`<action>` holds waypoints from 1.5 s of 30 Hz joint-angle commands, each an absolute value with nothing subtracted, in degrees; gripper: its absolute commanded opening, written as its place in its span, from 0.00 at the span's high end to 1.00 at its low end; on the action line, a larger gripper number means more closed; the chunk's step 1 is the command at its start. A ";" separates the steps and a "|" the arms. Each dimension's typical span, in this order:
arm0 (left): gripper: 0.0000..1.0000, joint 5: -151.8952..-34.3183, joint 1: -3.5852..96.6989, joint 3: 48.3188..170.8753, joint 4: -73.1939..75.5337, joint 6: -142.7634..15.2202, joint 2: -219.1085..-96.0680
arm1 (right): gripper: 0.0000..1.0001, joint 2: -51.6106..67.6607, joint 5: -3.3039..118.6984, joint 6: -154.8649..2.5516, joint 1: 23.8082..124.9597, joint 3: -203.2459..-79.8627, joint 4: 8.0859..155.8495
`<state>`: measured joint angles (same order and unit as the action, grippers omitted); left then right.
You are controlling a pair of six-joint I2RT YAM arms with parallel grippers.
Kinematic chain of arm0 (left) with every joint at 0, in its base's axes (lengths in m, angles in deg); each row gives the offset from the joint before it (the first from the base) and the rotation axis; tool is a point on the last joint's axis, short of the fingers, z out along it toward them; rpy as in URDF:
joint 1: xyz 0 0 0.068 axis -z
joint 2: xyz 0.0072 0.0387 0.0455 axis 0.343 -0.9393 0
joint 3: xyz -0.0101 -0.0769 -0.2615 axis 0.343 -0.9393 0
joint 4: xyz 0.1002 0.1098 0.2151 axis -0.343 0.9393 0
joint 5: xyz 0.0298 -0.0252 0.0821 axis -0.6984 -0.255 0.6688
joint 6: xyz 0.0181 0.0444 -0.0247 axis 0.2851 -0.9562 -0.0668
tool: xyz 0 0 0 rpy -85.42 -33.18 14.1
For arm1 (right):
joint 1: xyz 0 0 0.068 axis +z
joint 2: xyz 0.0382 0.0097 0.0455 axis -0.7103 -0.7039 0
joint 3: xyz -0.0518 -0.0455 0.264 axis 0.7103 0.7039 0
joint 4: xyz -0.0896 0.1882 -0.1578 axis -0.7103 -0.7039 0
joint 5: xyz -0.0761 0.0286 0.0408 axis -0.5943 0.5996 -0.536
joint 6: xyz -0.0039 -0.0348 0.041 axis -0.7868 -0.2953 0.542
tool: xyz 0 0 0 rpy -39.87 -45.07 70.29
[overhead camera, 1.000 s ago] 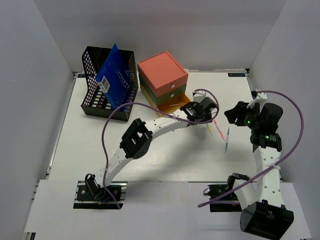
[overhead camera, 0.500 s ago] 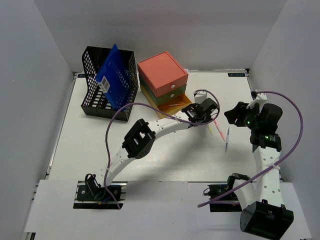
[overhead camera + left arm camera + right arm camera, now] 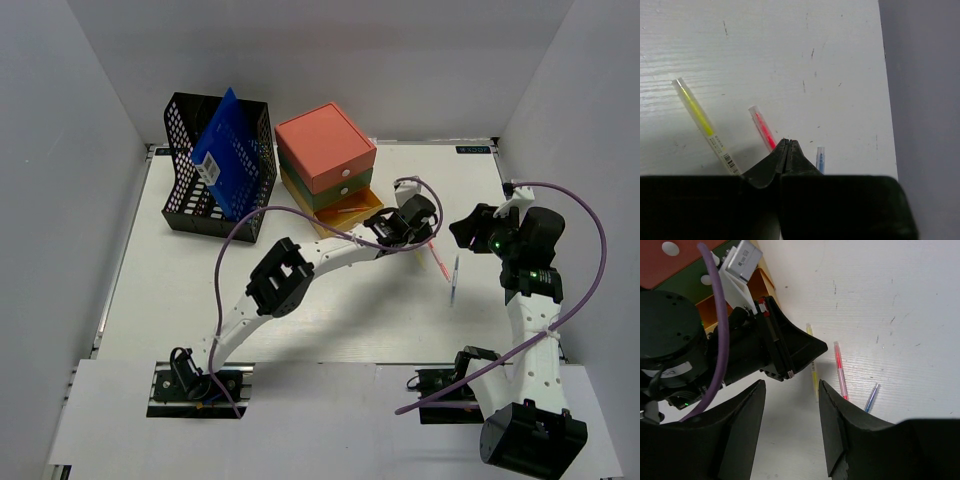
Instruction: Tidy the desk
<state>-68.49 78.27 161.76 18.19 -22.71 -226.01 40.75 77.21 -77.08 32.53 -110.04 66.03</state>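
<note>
The white desk holds three pens right of centre: a yellow one, a red one and a blue one. The red pen and the blue pen also show in the top view. My left gripper is shut and empty, its tips just over the near end of the red pen, between the yellow and blue pens. My right gripper is open and empty, hovering right of the left gripper and above the pens.
A drawer box with a coral top, a green and a yellow layer stands at the back centre, its bottom orange drawer pulled open. A black mesh file holder with a blue folder stands back left. The desk's right edge lies close to the pens.
My left gripper has shifted slightly right and away from the open drawer, toward the pens. The right arm and the pens have not moved.
</note>
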 commanded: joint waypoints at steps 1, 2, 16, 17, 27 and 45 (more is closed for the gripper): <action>0.90 -70.43 77.80 161.88 16.28 -21.83 -227.55 | 0.48 41.47 76.95 -76.55 32.25 -109.69 68.33; 0.90 -70.61 77.80 161.88 16.46 -21.74 -227.64 | 0.48 41.56 76.95 -76.56 32.34 -109.60 68.32; 0.91 -70.17 77.80 160.74 19.62 -21.47 -228.70 | 0.48 41.56 76.42 -76.56 32.16 -109.43 68.50; 0.91 -70.08 77.80 160.39 19.88 -21.47 -228.43 | 0.48 41.38 76.42 -76.47 32.25 -109.43 68.50; 0.91 -67.36 77.80 153.71 22.43 -22.26 -224.30 | 0.48 41.47 76.42 -76.56 32.16 -109.34 68.59; 0.37 -60.94 77.80 138.53 17.51 -34.48 -204.80 | 0.48 41.29 77.04 -76.56 31.90 -108.90 68.76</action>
<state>-63.92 77.92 141.92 19.28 -31.17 -214.58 40.75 76.80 -77.08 32.13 -109.14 66.40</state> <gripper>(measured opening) 0.618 0.524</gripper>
